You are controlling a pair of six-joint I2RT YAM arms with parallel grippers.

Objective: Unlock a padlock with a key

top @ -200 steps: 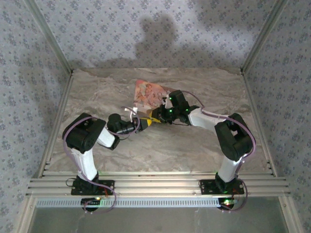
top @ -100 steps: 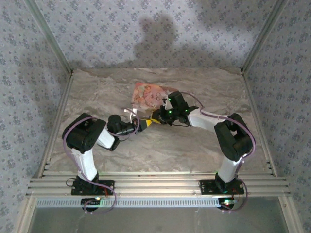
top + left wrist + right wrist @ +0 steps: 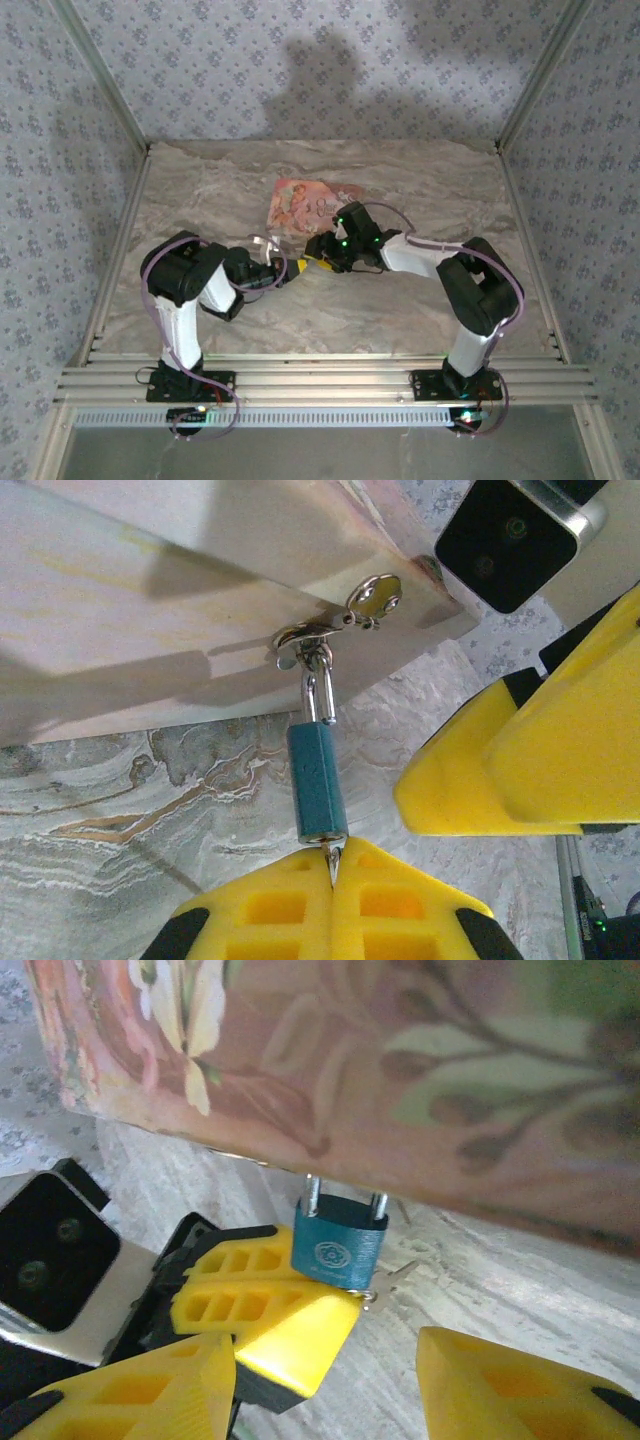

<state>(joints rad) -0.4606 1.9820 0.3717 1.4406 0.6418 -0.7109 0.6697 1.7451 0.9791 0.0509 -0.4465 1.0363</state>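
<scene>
The padlock (image 3: 318,785), a small blue body on a silver shackle, hangs from the hasp (image 3: 330,635) of the pink floral box (image 3: 200,590). My left gripper (image 3: 332,858) is shut on the key (image 3: 331,854), whose thin blade meets the lock's bottom end. In the right wrist view the padlock (image 3: 338,1247) shows its flat face under the box (image 3: 400,1070), with the left gripper's yellow fingers (image 3: 270,1310) just below it. My right gripper (image 3: 325,1360) stands open around that spot, touching nothing. From above, the left gripper (image 3: 290,268) and right gripper (image 3: 318,250) meet in front of the box (image 3: 305,203).
A second small key (image 3: 402,1272) on a ring shows beside the lock. The right gripper's yellow fingers (image 3: 520,750) crowd close on the lock's right side. Patterned walls and metal rails (image 3: 320,380) bound the table.
The right gripper's jaws have come apart. The box has swung round and lies flatter, and both grippers have shifted slightly nearer with the lock.
</scene>
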